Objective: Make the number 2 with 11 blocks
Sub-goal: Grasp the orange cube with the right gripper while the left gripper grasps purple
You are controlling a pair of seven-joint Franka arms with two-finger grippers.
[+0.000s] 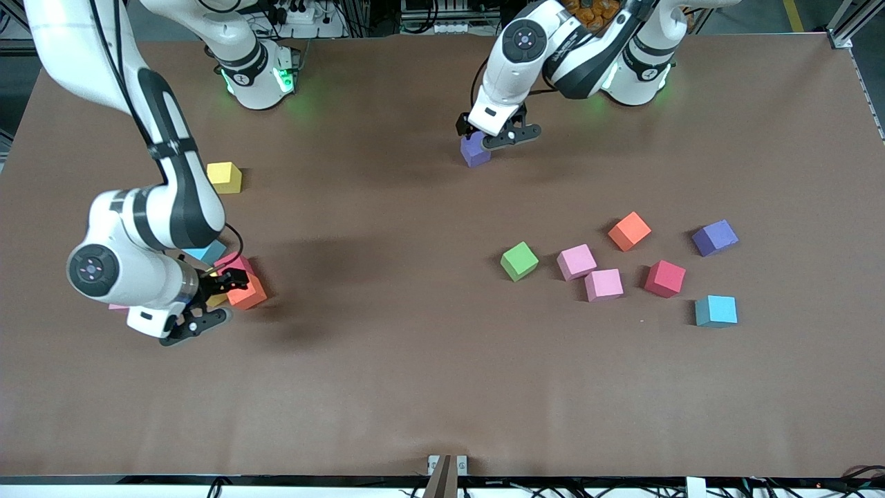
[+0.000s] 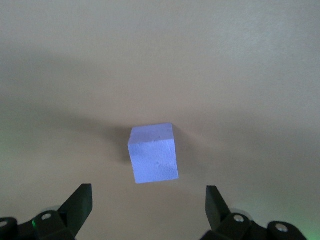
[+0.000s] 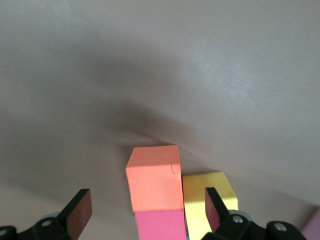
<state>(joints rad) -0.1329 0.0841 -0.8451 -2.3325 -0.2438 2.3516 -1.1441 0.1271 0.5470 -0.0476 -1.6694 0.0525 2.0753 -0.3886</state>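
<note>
Nearby, seven loose blocks (image 1: 603, 284) lie scattered, two touching.

abt 14 blocks (image 1: 519, 261), 2 robot arms (image 1: 173, 180)

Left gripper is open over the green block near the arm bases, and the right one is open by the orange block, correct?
Not quite: the block under the open left gripper is purple, not green; the left wrist view shows it between the spread fingers. The green block lies nearer the front camera with the loose ones. The right gripper is indeed open by the orange block.
</note>
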